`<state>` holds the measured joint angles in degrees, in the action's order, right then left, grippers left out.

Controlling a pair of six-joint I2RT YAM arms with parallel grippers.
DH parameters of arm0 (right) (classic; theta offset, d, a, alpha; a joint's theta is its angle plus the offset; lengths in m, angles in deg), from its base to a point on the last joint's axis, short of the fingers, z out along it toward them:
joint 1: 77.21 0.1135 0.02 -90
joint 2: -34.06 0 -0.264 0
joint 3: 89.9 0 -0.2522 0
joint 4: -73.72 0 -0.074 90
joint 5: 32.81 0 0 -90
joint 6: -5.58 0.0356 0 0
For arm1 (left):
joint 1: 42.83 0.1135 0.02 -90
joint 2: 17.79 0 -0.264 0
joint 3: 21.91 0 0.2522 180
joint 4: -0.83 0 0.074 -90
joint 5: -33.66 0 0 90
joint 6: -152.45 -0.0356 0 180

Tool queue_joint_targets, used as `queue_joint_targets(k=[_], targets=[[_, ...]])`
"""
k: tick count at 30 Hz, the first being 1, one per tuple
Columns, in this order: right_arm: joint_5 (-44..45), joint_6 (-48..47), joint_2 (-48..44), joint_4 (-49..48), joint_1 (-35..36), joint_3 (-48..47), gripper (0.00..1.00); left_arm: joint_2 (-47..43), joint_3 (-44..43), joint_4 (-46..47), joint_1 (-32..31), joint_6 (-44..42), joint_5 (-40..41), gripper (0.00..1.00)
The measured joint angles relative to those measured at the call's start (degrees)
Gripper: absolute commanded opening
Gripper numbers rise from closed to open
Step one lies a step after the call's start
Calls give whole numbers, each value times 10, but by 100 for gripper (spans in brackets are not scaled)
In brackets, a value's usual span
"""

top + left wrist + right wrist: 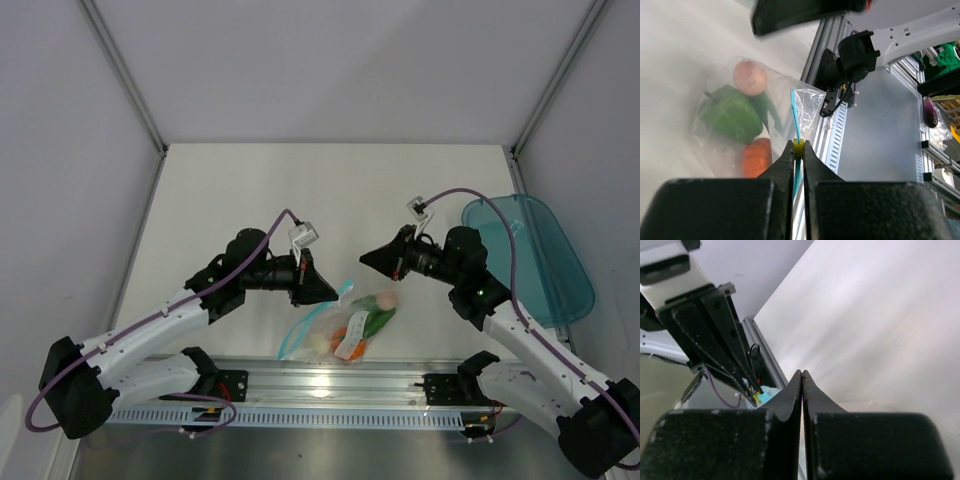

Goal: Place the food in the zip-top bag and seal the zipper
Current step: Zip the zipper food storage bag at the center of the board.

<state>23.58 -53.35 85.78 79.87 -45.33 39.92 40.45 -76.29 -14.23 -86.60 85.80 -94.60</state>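
Left tool (798, 149), jaws pinched shut, grips thin teal-blue zipper strip (794, 107) of clear crinkly zip-top bag (811, 104), small toy foods (732, 115) inside, strip's long axis running straight ahead of its jaws; right tool (366, 258), shut and empty, hovers just beyond.

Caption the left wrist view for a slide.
Left gripper pinches the teal zipper of the clear bag holding a green pepper, an orange food and a pale egg.

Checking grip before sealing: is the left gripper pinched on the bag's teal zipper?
Yes, the left gripper is shut on the zipper of the zip-top bag.
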Motion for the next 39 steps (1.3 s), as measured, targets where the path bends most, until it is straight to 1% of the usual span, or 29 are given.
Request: queue_joint_targets(k=[3, 6, 7, 8, 10, 11, 14, 17, 19, 24, 25, 29, 39], targets=[[-4, 4, -3, -14, -24, 0, 0, -8, 0, -16, 0, -1, -2, 1], [-56, 10, 3, -45, -30, 2, 0, -14, 0, -24, 0, -4, -5, 1], [-82, 14, 9, -60, -30, 2, 5, -14, 0, -25, 0, -4, -6, 1], [-108, 18, 17, -75, -30, 2, 24, -14, 0, -26, 0, -4, -7, 0], [-157, 22, 35, -89, -28, 2, 36, -14, 0, -27, 0, -4, -10, 0], [-177, 19, 44, -89, -26, 2, 39, -14, 0, -27, 0, -4, -10, 1], [-222, 1, 66, -74, -17, 0, 42, -14, 0, -27, 0, -4, -10, 1], [-249, -14, 80, -60, -10, -2, 42, -14, 0, -27, 0, -4, -10, 1], [-263, -22, 89, -59, -5, -4, 40, -14, 0, -27, 0, -4, -11, 1], [-276, -27, 113, -64, 16, -6, 33, -16, 0, -27, 0, -4, -12, 1], [-277, -26, 118, -65, 21, -6, 30, -16, 0, -27, 0, -4, -12, 1], [-276, -26, 130, -74, 32, -6, 24, -16, 0, -27, 0, -3, -12, 1], [-266, -22, 134, -97, 34, -7, 22, -16, 0, -25, 0, -3, -14, 1]])
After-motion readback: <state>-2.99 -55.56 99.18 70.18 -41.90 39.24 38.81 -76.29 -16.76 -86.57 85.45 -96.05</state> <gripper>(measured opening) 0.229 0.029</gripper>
